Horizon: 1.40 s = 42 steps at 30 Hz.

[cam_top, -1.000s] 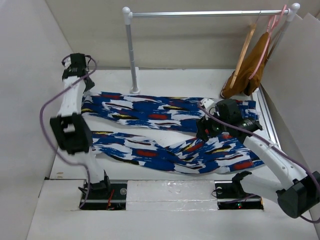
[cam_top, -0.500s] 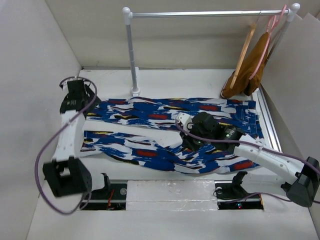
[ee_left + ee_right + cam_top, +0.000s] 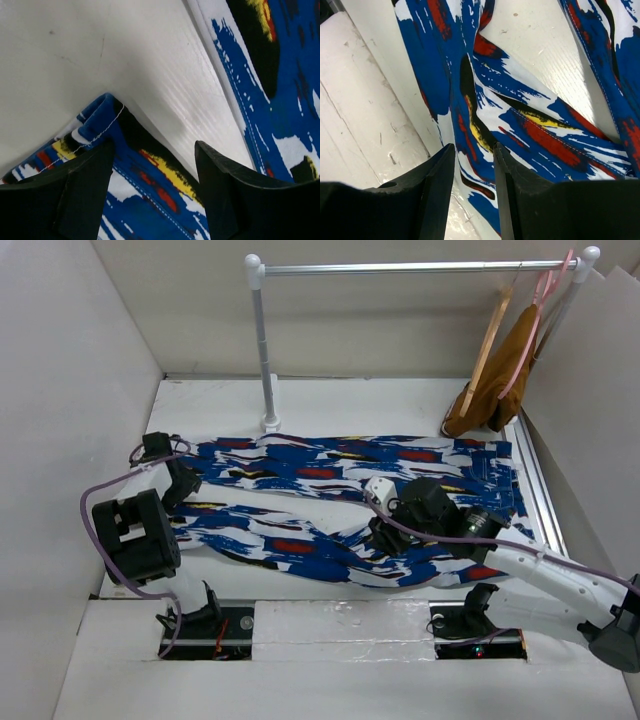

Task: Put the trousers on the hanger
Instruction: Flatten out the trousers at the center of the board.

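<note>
The trousers [image 3: 300, 465] lie spread flat on the white table, both legs running left to right. The tan wooden hanger [image 3: 488, 340] hangs on the rail at the back right, apart from both arms. My left gripper [image 3: 180, 485] is open and low over the left hem of the trousers; in the left wrist view its jaws [image 3: 152, 165] straddle the hem corner [image 3: 105, 107]. My right gripper [image 3: 385, 535] is open over the middle of the near leg; in the right wrist view its jaws [image 3: 474, 170] straddle a fold of the fabric [image 3: 545, 135].
A metal rail [image 3: 400, 268] on a white post [image 3: 265, 360] spans the back. A pink hanger [image 3: 535, 320] with a mustard-brown garment [image 3: 495, 390] hangs beside the tan one. White walls close in the table on the left and right.
My left arm has swung down from the back left corner to the left hem of the trousers. My right gripper has moved left and nearer, to above the near leg.
</note>
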Tool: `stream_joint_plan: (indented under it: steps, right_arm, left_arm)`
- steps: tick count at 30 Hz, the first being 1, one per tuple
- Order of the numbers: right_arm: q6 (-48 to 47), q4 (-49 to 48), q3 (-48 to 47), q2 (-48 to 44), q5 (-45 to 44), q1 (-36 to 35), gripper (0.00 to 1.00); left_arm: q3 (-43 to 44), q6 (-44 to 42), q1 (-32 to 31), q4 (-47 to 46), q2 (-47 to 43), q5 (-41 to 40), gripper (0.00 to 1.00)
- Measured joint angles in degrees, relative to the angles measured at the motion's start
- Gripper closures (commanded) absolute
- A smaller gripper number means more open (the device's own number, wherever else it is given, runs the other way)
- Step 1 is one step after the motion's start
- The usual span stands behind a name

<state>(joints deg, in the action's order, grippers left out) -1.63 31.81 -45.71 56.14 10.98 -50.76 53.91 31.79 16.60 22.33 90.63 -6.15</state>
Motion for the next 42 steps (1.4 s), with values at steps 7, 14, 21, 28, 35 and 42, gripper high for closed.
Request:
stream_joint_plan:
  steps: [7, 14, 21, 28, 35, 42]
  right_arm:
    - [1.6, 1.3, 1.6, -3.8, -0.2, -0.1, 0.58]
    - [2.0, 4.1, 1.2, -5.4, -2.9, -0.2, 0.58]
    - [-0.5, 4.9, 1.1, -4.1, -4.2, 1.9, 0.47]
    - [-2.3, 5.0, 0.9, -1.9, -5.1, 6.8, 0.34]
    - [-2.6, 1.3, 1.0, 0.7, -5.8, 17.3, 0.29]
    - [-2.4, -6.0, 3.4, 10.1, -3.2, 24.6, 0.30]
  left_arm:
    - [0.3, 1.5, 0.0, -4.0, 4.0, -3.0, 0.98]
    - [-2.4, 2.1, -0.1, -5.2, 1.4, -5.4, 1.00]
    - [-3.6, 2.8, 0.0, 3.3, -19.3, -7.9, 1.00]
    - [2.2, 3.2, -0.1, 9.4, -28.5, -11.8, 1.00]
    - [4.8, 2.4, -0.1, 11.8, -13.8, -18.3, 1.00]
    - [15.4, 2.1, -0.1, 12.5, 5.4, -19.5, 1.00]
